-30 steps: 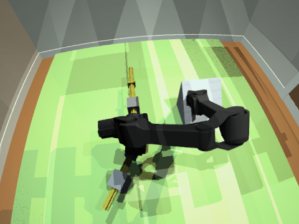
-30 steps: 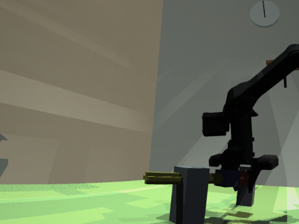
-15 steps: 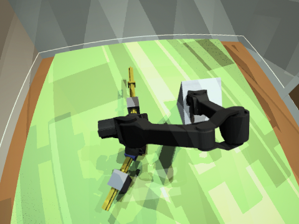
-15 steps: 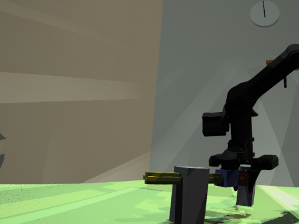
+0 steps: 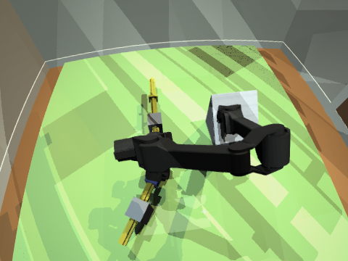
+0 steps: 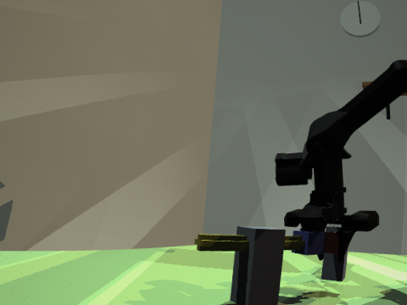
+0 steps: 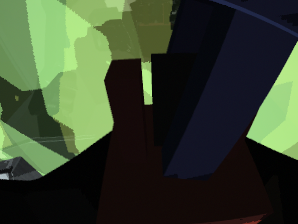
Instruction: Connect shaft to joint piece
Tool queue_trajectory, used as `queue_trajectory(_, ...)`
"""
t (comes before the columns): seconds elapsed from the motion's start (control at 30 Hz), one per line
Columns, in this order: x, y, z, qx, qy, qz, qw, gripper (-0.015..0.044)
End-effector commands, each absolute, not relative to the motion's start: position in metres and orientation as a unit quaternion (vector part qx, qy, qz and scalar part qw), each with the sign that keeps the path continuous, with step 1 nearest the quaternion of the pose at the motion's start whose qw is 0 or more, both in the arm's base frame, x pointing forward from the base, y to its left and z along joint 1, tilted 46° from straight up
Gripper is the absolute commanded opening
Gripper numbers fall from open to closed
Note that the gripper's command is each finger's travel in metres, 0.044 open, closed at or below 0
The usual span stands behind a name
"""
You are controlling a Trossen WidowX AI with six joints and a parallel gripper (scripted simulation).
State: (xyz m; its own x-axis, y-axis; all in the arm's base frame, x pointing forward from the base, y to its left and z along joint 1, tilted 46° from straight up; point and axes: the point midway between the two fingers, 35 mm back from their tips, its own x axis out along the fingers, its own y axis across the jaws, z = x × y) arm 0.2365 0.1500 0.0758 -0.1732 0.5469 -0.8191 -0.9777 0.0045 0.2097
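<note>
The fixed yellow shaft (image 5: 125, 233) (image 6: 221, 242) (image 7: 225, 95) runs through the near grey block (image 5: 137, 209) (image 6: 268, 264) and ends in a blue fork (image 6: 309, 242). A dark red joint piece (image 6: 331, 243) (image 7: 125, 107) is hinged in the fork. My gripper (image 6: 333, 247) points down and is shut on the red piece; the arm hides it from above. The second yellow shaft (image 5: 153, 88), with a dark collar, passes through the far grey block (image 5: 154, 119) (image 6: 334, 272) at an angle to the first. Its near end is partly hidden by my arm. Exactly where the opening points is unclear.
My arm (image 5: 203, 157) reaches over from its base, beside a pale wedge-shaped block (image 5: 246, 101) at the right. The blocks stand on a green patterned mat (image 5: 83, 145) with a brown table edge (image 5: 54, 74). Strong shadows cross the mat.
</note>
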Motion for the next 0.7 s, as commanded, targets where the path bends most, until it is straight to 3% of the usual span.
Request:
queue_trajectory(0.0,0.2368,0.1500,0.0758,-0.271,0.400,0.653,0.583,0.0000)
queue_trajectory(0.4,0.2365,0.1500,0.0758,-0.269,0.401,0.652,0.584,0.0000)
queue_trajectory(0.57,0.2365,0.1500,0.0758,-0.269,0.401,0.652,0.584,0.0131)
queue_trajectory(0.67,0.2365,0.1500,0.0758,-0.269,0.401,0.652,0.584,0.0147)
